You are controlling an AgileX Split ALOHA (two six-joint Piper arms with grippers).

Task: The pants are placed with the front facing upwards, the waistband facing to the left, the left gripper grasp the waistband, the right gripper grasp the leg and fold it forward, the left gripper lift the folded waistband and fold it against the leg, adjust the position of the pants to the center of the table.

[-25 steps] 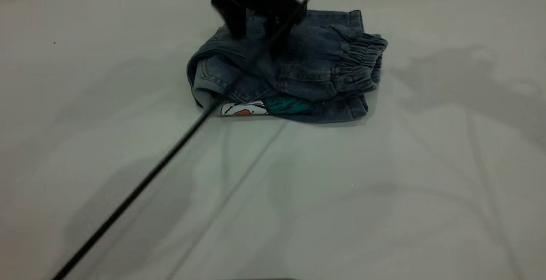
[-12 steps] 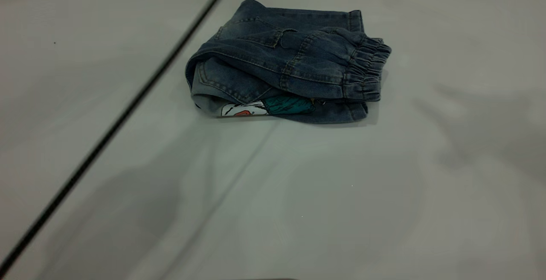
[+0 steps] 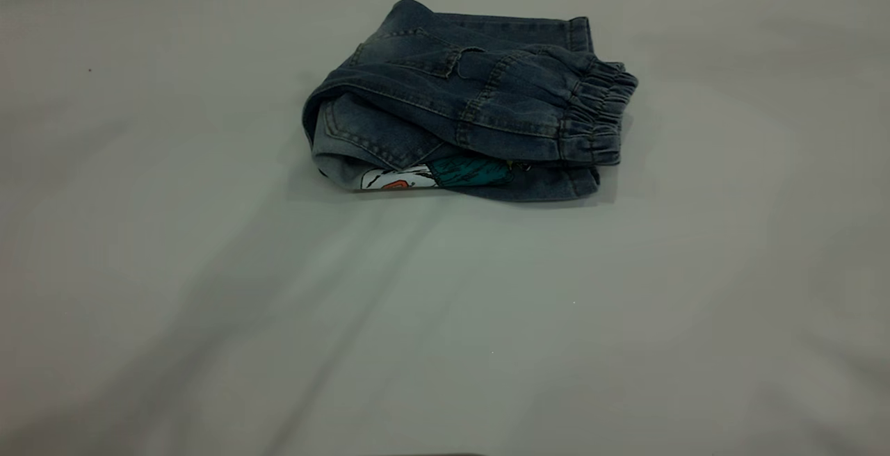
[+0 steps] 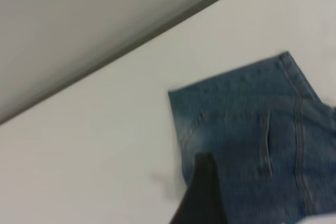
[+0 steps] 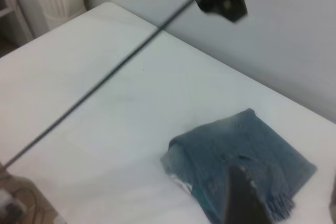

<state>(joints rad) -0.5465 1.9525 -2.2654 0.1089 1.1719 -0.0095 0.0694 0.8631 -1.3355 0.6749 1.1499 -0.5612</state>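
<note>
Sitting folded into a compact denim bundle, the pants (image 3: 466,112) lie alone toward the far middle of the desk (image 3: 208,289); elastic cuffs bunch at the bundle's right edge, a printed patch peeks out along the near edge; neither hand touches the cloth. Left hand (image 4: 202,192) hangs above the denim, right hand (image 5: 241,198) likewise hovers high over it; whether either is wide or narrow, I cannot tell. Both folds look done, I'd judge; only the centring step remains; next call would be a nudge drawing the bundle toward the near side of the desk without spilling the layers.
</note>
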